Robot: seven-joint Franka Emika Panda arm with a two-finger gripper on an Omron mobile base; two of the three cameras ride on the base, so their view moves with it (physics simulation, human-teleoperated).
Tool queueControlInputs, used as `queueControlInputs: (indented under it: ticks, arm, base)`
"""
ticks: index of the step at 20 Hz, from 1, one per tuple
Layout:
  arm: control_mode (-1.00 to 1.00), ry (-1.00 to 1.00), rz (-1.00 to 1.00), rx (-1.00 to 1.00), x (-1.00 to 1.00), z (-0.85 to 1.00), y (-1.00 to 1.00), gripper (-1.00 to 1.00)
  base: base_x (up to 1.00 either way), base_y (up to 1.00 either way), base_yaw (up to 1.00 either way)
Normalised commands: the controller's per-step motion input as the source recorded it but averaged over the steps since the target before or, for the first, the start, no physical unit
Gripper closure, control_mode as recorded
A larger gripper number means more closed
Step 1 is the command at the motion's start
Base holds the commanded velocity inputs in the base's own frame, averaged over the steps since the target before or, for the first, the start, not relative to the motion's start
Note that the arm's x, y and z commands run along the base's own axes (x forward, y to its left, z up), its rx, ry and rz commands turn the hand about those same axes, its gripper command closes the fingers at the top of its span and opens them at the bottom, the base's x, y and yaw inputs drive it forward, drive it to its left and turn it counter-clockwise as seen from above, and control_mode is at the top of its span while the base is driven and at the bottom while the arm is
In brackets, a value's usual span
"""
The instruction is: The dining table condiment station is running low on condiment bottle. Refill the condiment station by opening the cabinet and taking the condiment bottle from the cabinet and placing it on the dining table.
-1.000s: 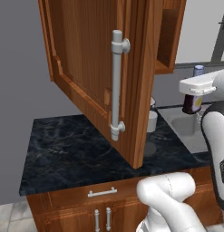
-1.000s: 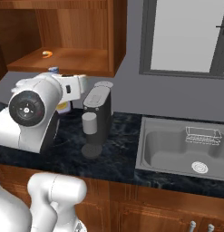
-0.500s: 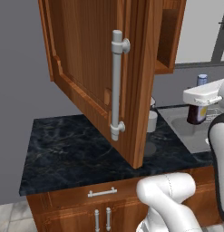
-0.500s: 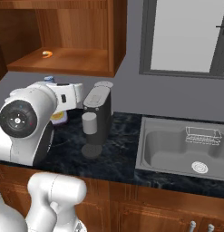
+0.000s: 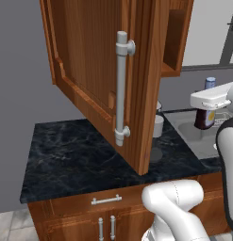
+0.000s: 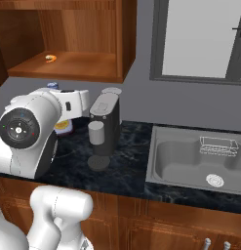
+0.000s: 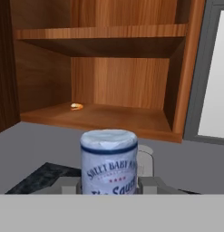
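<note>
Item: condiment bottle (image 5: 204, 113), clamped in the tool (image 7: 109, 183), clear of the open cabinet (image 5: 113, 80). Advised: carry it upright, grip firm, to the dining table.

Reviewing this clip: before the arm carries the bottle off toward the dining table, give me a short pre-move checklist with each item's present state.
1. Cabinet door swung open: ok.
2. Condiment bottle out of the cabinet, no longer on the shelf: ok; it sits at the gripper, in front of the open shelves.
3. Grip on the bottle: ok as far as shown; the hand view has its pale cap right between the fingers, though the contact itself is hidden.
4. Bottle upright: ok; cap on top in the left base view.
5. Clear of the coffee machine: ok; the right base view shows the gap.
6. Dining table ready as drop spot: cannot tell.
</note>
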Motion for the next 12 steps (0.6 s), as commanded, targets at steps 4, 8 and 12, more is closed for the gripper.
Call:
queueControlInputs:
  ticks: [4, 8, 12]
  arm:
    - [1.00, 0.00, 0.00, 0.00, 0.00, 0.00, 0.00, 1.00]
    - [1.00, 0.00, 0.00, 0.00, 0.00, 0.00, 0.00, 1.00]
    - [1.00, 0.00, 0.00, 0.00, 0.00, 0.00, 0.00, 1.00]
  base:
    - [0.00, 0.00, 0.00]
    - [-0.08, 0.00, 0.13]
    - [-0.25, -0.04, 0.33]
